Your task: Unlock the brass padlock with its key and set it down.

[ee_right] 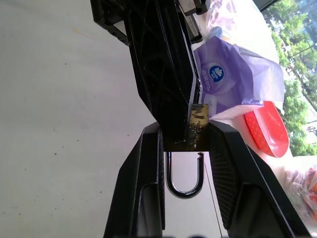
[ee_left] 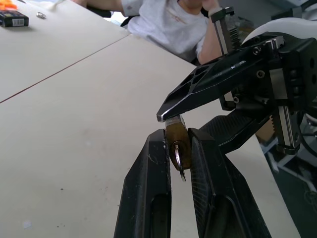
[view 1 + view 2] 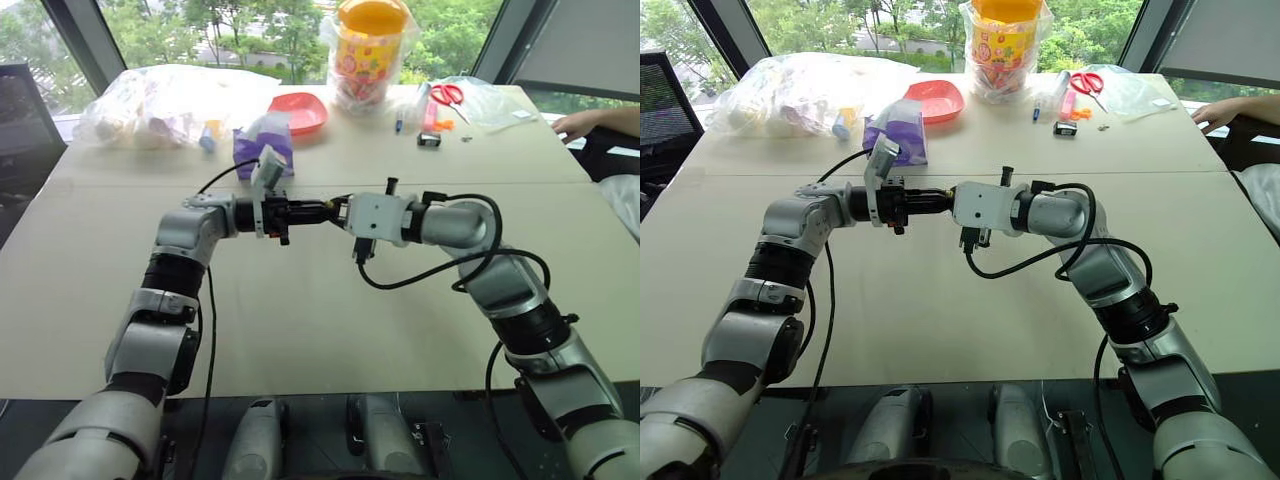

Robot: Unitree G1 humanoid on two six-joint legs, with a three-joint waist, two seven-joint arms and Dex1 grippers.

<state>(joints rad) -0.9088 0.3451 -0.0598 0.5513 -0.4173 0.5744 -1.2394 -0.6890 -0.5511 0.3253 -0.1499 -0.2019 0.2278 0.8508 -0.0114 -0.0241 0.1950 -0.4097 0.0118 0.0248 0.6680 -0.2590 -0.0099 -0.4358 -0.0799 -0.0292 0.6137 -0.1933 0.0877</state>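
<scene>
Meeting fingertip to fingertip above the table [image 3: 300, 330]: right gripper [image 1: 184, 144] clamped on the brass padlock [image 1: 194, 130], shackle sprung free at one end; left gripper [image 2: 179, 144] pinching its body too.

Daylight enters through the windows [image 3: 250, 30] behind the bench [image 3: 320, 330]; the scene is bright and evenly lit. Shadows on the bench top are soft and faint. Window areas are bright, with the trees outside still clearly visible. Head views bow straight lines near the edges. In both wrist views, the background is soft, the near fingers [image 2: 148, 198] sharp.
</scene>
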